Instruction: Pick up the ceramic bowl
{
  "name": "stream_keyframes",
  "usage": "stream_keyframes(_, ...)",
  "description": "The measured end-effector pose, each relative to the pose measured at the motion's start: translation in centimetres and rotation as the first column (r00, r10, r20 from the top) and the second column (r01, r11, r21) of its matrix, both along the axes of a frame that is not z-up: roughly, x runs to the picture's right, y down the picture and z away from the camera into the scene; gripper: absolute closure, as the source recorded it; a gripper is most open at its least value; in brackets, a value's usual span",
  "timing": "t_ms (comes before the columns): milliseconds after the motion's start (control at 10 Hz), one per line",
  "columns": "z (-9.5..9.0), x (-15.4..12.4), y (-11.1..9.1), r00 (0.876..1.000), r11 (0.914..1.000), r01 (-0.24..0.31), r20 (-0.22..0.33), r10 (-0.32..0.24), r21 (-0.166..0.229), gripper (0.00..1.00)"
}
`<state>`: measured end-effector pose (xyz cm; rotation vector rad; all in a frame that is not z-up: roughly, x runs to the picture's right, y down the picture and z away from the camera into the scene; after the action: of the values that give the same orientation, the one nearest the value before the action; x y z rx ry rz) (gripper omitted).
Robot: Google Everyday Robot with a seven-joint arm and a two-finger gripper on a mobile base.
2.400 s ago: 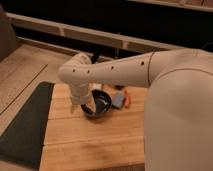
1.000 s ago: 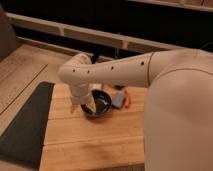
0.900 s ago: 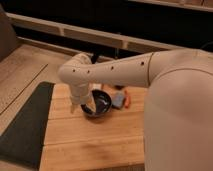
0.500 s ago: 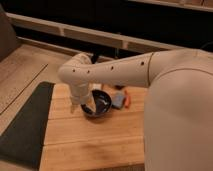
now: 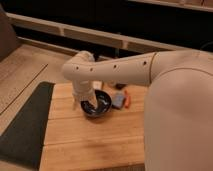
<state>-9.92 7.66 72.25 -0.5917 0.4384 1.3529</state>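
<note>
The ceramic bowl (image 5: 98, 104) is small, round and dark with a glossy inside. It sits on the wooden table (image 5: 85, 137) near its back middle. My white arm (image 5: 125, 72) reaches in from the right and bends down at the wrist over the bowl's left rim. My gripper (image 5: 84, 101) is well above the bowl's left rim, its two open fingers showing below the wrist.
A flat blue-grey rectangular thing (image 5: 118, 100) lies just right of the bowl, with a small orange-red thing (image 5: 127, 99) beside it. A dark mat (image 5: 22, 125) covers the floor left of the table. A dark shelf wall runs behind.
</note>
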Motion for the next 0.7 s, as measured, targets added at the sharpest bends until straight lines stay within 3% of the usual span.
stream_keyframes(100,1.1,0.0,-1.6,0.998,0.9991,0.030,0.060,-0.032,0.028,0.35)
stream_keyframes(300,3.6,0.4,-5.3,0.977,0.9899,0.088,0.185,-0.108,0.111,0.35)
stream_keyframes(500,5.2,1.2,-7.8,0.954,0.9768,0.124,0.250,-0.166,0.175,0.35)
stream_keyframes(700,5.8,1.4,-8.7,0.943,0.9697,0.139,0.271,-0.191,0.201,0.35)
